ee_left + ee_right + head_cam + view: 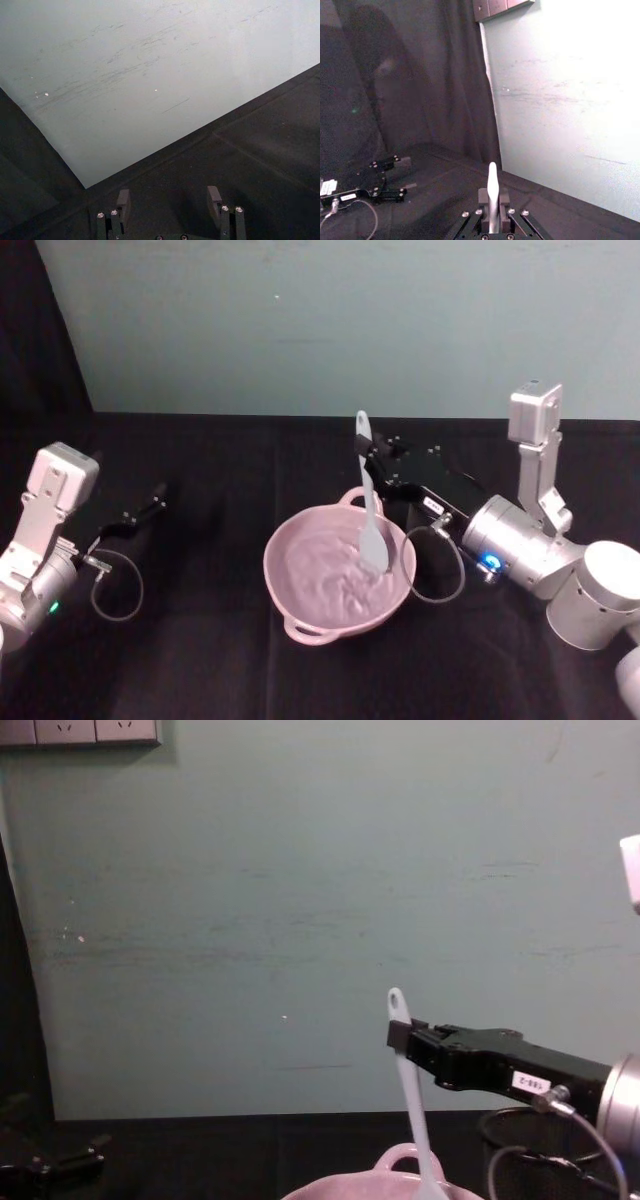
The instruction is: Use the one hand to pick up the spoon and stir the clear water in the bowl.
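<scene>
The right gripper (375,458) reaches in from the right, its fingers pinching the spoon (368,505) high on the handle. The spoon stands nearly upright, blade dipped in the water (330,575) near the bowl's (292,532) right rim. I judge that stirring depends on sweeping the blade inside that rim. A cable loop (440,575) hangs just beside the bowl. The left gripper (140,510) sits well apart over the surface (200,640), fingers (123,200) spread and empty.

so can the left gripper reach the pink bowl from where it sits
Probably yes: bare black cloth lies between the open left gripper and the pink bowl's left rim; the right gripper holds the spoon at its far right.
</scene>
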### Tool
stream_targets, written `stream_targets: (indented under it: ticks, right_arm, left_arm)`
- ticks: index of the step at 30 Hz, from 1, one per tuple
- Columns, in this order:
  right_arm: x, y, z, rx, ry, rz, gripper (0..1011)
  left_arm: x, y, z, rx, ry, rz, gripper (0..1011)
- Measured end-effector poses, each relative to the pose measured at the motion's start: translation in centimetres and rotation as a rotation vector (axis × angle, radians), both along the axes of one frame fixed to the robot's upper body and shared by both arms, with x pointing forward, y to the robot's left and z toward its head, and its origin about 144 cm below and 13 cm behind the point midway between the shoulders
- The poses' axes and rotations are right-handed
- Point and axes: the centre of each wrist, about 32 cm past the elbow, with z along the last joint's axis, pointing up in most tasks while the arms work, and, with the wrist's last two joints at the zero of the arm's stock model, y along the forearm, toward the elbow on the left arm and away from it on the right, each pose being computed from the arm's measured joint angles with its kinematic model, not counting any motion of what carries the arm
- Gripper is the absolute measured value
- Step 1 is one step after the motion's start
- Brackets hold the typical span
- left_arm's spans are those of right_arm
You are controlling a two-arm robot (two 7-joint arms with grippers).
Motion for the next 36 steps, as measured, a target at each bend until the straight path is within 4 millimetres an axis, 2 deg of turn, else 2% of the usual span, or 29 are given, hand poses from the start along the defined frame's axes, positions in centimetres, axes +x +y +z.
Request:
stream_targets:
  ticks: [10,19,28,36]
  right_arm:
    - [-1.3,-0.1,0.3,-0.012,-0.016,0.021,121]
    - [-2.3,2.1,0.1,-0.006,-0.013,0.107,121]
    - [-2.1,4.1,0.3,0.017,-0.015,0.154,121]
    - [-1.8,4.2,1.2,0.040,-0.042,0.152,121]
  left_arm:
    - [0.0,0.0,0.0,0.000,0.000,0.000,1005]
    - [0.0,0.0,0.0,0.000,0.000,0.000,1005]
    - [0.0,0.0,0.0,0.000,0.000,0.000,1005]
    - [0.0,0.0,0.0,0.000,0.000,0.000,1005]
